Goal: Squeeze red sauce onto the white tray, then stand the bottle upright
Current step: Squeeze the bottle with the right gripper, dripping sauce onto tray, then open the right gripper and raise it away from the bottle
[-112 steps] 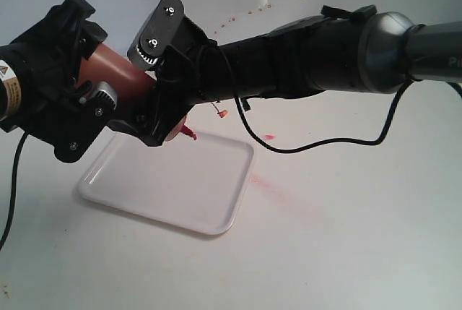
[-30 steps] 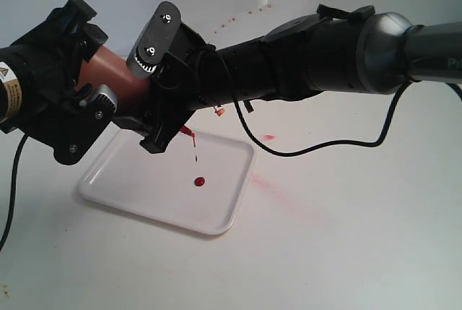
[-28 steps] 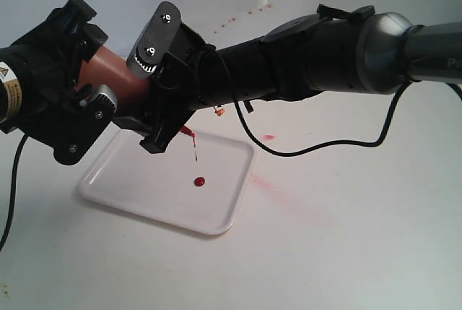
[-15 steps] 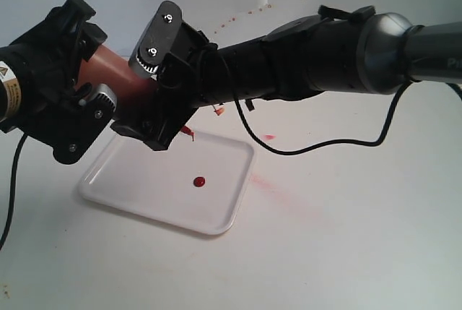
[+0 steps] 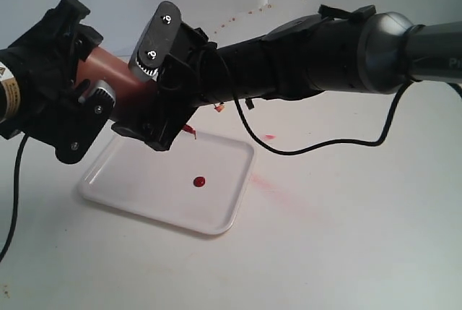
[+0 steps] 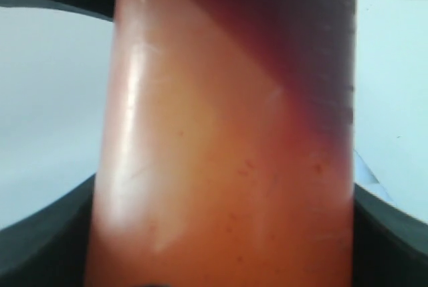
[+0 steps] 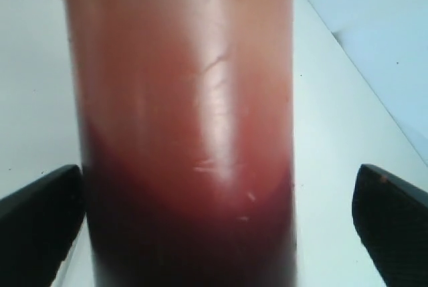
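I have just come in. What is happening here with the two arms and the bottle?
The left gripper holds the bottle tilted, nozzle down, over the white tray. The right gripper is around the bottle too, but its fingers stand apart from it on both sides. One small blob of red sauce lies on the tray. The bottle is not yet stood upright.

The left arm label (image 5: pixel 6 87) shows a warning triangle; the right arm (image 5: pixel 433 53) shows no lettering.
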